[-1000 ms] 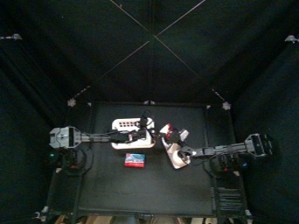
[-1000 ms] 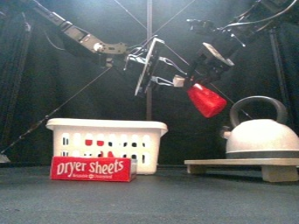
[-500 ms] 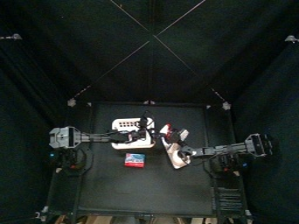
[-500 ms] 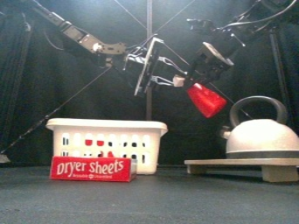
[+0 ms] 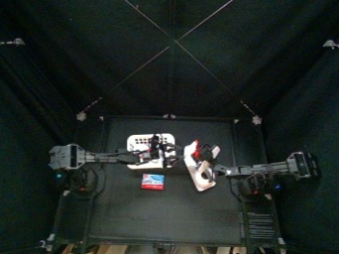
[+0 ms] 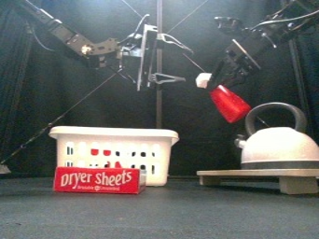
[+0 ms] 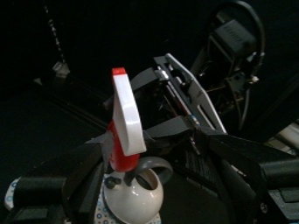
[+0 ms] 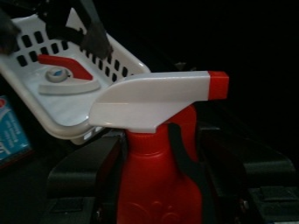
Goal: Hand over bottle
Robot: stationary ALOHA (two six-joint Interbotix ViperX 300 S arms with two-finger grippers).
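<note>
The bottle is red with a white spray head. It hangs tilted in the air above the kettle, and my right gripper is shut on it. In the right wrist view the bottle fills the middle, with black jaws either side of its red body. My left gripper stands open and empty in the air to the left of the bottle, a clear gap between them. From above, the left gripper is over the basket's right edge and the bottle lies just right of it. The left wrist view faces the bottle edge-on.
A white slotted basket stands at the left, with a flat red-and-blue dryer sheets box in front of it. At the right a white kettle sits on a wooden board, under the bottle. The basket holds a red item.
My left gripper has opened, let go of the bottle and drawn back to the left. My right gripper has kept the bottle, moving it slightly right.
</note>
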